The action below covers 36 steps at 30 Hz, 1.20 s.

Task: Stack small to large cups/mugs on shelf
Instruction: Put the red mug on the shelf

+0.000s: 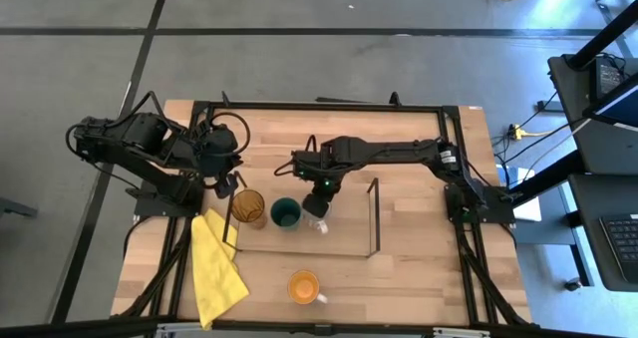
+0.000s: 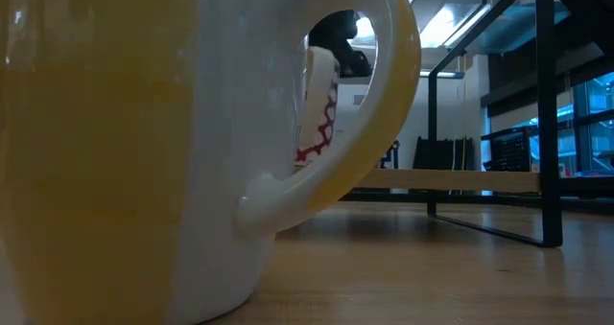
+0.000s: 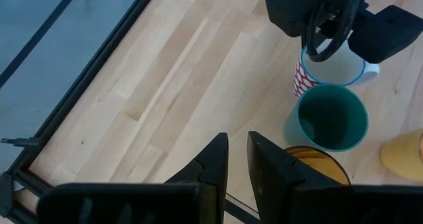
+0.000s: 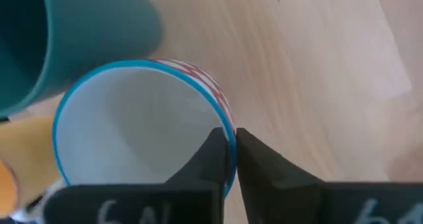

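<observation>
The shelf (image 1: 344,240) is a light-wood board with a black wire frame at each end. On it stand the amber tumbler (image 1: 248,208), the dark green cup (image 1: 285,213) and the white mug (image 1: 317,221) in a row. The white mug has a blue rim and a red pattern. My right gripper (image 1: 320,191) is above the white mug and shut on it. My left gripper (image 3: 238,163) is slightly open and empty just beside the amber tumbler (image 3: 310,159). The orange mug (image 1: 303,286) stands on the table near its front edge and fills the low view (image 2: 115,152). My right gripper pinches the white mug's rim (image 4: 228,137), one finger inside the mug and one outside. The fingers come from above, pointing down. The mug is about upright next to the green cup (image 4: 66,32). Whether its base rests on the shelf board, I cannot tell.
A yellow cloth (image 1: 215,268) lies on the table's front left, by the shelf's left wire frame (image 1: 230,213). The right wire frame (image 1: 376,218) stands past a bare stretch of board. The tabletop's black frame (image 1: 329,107) runs along its edges.
</observation>
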Each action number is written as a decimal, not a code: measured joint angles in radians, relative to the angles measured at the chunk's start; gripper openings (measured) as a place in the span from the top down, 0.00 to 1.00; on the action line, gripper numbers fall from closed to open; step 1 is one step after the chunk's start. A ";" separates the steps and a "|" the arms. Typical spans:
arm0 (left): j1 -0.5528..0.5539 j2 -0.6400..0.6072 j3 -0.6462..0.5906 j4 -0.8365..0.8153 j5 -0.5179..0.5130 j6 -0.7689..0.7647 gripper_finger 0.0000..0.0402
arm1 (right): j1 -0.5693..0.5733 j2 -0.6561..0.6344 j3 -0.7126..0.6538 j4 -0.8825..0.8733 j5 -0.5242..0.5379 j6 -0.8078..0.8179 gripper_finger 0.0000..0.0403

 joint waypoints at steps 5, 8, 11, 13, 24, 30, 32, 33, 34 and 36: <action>0.000 0.000 0.000 0.000 -0.001 0.021 0.87 | 0.006 0.000 0.000 0.004 -0.006 0.110 0.88; 0.000 0.000 0.000 0.000 -0.005 0.044 0.87 | 0.020 0.000 0.000 0.003 0.002 0.139 0.91; 0.000 0.000 0.000 0.000 -0.007 0.051 0.87 | 0.039 0.000 0.000 0.002 -0.007 0.177 0.94; 0.000 0.000 0.000 0.000 -0.007 0.069 0.87 | 0.051 0.000 0.000 -0.006 -0.020 0.204 0.94; 0.000 0.000 0.000 0.000 -0.007 0.085 0.87 | 0.082 -0.004 0.006 -0.043 0.053 0.290 0.90; 0.000 0.000 0.000 0.000 -0.007 0.098 0.87 | 0.081 -0.004 0.047 -0.052 0.089 0.288 0.92; 0.000 0.000 0.000 0.000 -0.007 0.099 0.87 | 0.082 -0.004 0.058 -0.062 0.085 0.288 0.91; 0.000 0.000 0.000 0.000 -0.007 0.099 0.87 | 0.082 -0.004 0.062 -0.061 0.085 0.288 0.90; 0.000 0.000 0.000 0.000 -0.007 0.100 0.87 | 0.082 -0.005 0.062 -0.060 0.085 0.289 0.90; 0.000 0.000 0.000 0.000 -0.007 0.100 0.87 | 0.082 -0.005 0.062 -0.070 0.084 0.288 0.90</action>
